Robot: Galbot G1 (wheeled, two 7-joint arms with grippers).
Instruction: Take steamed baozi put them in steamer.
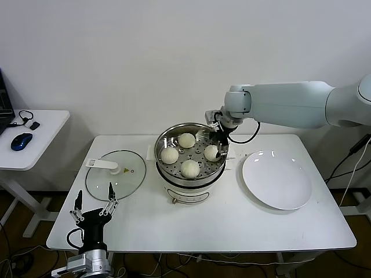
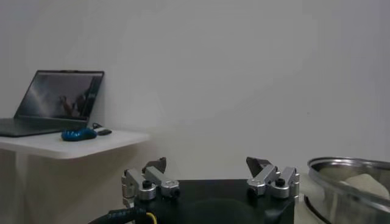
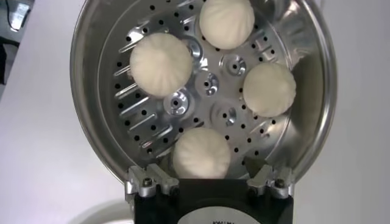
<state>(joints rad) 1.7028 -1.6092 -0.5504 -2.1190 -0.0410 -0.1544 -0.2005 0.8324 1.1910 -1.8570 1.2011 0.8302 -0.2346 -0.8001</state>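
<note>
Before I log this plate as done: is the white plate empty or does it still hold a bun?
Empty. The white plate shows only bare surface, and all four baozi sit on the steamer tray.

Even, diffuse indoor light fills the head view, bright on the plain white wall (image 1: 145, 52) and the white rectangular tabletop (image 1: 203, 226), where shadows fall soft and short. Small highlights glint on the flat round white plate (image 1: 277, 179) and the round glass lid with a white handle (image 1: 116, 172). The right wrist view catches hard glare on the round shiny steel steamer pot (image 3: 91, 73). The left wrist view is dimmer, greyish and slightly soft.
</note>
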